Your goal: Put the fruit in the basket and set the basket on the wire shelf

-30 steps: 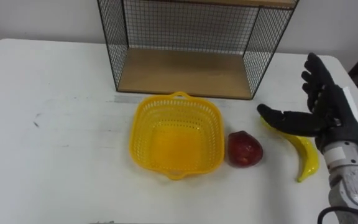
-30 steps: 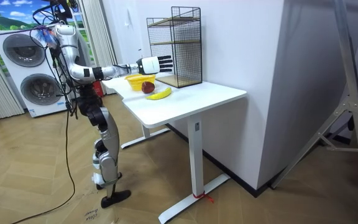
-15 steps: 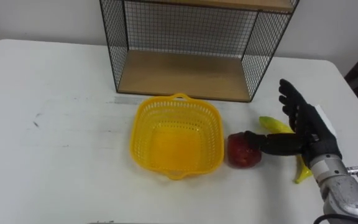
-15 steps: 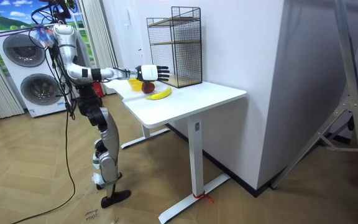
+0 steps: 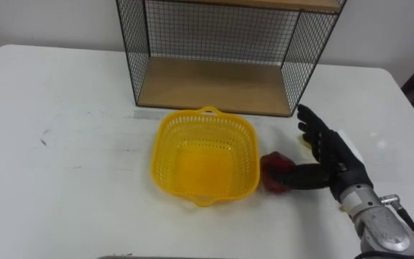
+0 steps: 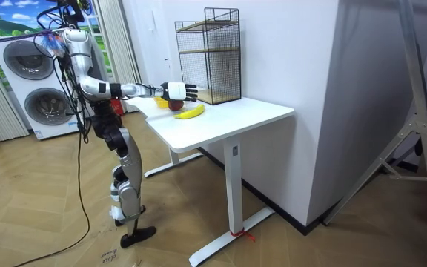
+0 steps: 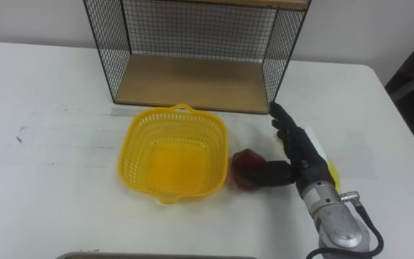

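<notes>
The right hand [image 5: 330, 155], fingers spread, seems to touch the red fruit [image 5: 273, 170]; closing off-centre could roll it away.

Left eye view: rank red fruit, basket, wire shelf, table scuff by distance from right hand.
1. Red fruit, at the right hand's thumb, on its left.
2. Yellow basket (left) and wire shelf (just ahead): too close to call.
3. Scuff mark, far left of the table.

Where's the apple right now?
On the table in the left eye view, just right of the basket: the apple, with the right robot hand thumb at its right side.
</notes>
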Motion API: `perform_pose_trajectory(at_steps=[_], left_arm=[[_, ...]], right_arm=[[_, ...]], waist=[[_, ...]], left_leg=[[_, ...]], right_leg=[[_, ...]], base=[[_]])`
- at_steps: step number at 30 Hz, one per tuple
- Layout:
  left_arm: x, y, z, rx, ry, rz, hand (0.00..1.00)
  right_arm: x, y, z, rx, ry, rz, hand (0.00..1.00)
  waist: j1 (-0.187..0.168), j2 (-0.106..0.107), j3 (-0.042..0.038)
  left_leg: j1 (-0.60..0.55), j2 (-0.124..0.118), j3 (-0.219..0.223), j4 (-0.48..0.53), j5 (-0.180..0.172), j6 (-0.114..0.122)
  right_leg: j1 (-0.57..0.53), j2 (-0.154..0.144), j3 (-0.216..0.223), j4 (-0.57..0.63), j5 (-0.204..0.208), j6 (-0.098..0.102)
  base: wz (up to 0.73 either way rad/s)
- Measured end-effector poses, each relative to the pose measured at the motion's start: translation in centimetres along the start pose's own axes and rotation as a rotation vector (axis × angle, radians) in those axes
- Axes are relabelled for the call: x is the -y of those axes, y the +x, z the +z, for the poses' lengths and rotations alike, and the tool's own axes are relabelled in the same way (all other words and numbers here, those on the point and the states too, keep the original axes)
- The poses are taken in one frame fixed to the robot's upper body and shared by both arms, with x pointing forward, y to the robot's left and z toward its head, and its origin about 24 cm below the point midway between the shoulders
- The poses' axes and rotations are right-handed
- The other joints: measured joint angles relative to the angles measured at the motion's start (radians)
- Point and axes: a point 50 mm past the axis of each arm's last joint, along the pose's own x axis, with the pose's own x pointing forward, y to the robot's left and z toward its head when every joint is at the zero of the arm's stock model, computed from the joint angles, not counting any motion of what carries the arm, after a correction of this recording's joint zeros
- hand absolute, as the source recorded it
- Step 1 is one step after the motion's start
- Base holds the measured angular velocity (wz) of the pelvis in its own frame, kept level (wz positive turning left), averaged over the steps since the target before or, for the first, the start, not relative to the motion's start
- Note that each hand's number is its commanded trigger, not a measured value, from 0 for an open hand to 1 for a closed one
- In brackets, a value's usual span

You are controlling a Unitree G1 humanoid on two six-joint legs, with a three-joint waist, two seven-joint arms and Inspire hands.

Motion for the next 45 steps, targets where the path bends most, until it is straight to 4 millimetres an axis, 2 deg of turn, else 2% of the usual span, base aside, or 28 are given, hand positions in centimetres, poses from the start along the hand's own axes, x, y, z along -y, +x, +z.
perform_pose_trajectory(at_steps=[9,16,24,31,34,45], left_arm=[[0.2,0.0,0.1,0.004,0.015,-0.007,0.0],[0.1,0.0,0.2,0.007,0.017,-0.006,0.0],[0.1,0.0,0.2,0.006,0.018,-0.006,0.0],[0.2,0.0,0.2,0.007,0.022,-0.008,0.0],[0.2,0.0,0.1,0.003,0.022,-0.008,0.0],[0.1,0.0,0.1,-0.003,0.023,-0.007,0.0]], right_arm=[[-0.3,0.0,-0.1,-0.007,-0.036,0.028,0.0],[-1.2,-0.1,-1.4,-0.061,-0.038,0.076,0.0],[-1.3,-0.2,-2.0,-0.09,-0.06,0.095,0.0],[-1.3,-0.1,-2.0,-0.091,-0.087,0.105,0.0],[-1.3,-0.1,-1.9,-0.088,-0.105,0.109,0.0],[-1.3,-0.1,-1.9,-0.094,-0.143,0.112,0.0]], waist=[[0.008,-0.003,-0.002],[0.019,-0.003,-0.0024],[0.02,-0.002,-0.0013],[0.02,0.001,-0.0002],[0.02,-0.003,-0.004],[0.017,-0.002,-0.0045]], left_leg=[[0.001,0.0,0.001,0.003,0.0,0.0],[-0.001,0.0,0.001,0.004,0.0,0.0],[0.003,0.0,-0.001,0.005,0.0,0.0],[0.001,0.0,-0.001,0.005,0.0,0.0],[-0.003,0.0,0.0,0.006,0.0,0.0],[-0.005,0.001,-0.004,0.008,0.0,0.0]], right_leg=[[0.002,0.0,0.007,0.0,0.001,0.0],[0.002,0.001,0.004,0.0,0.002,0.0],[0.007,0.0,0.001,-0.001,0.002,0.0],[0.006,0.001,0.001,-0.002,0.002,0.0],[0.001,0.001,0.001,-0.002,0.002,0.0],[0.002,0.0,-0.004,0.0,0.002,0.0]], base=[[0.0],[0.0],[0.0],[0.0],[0.0],[0.0]])
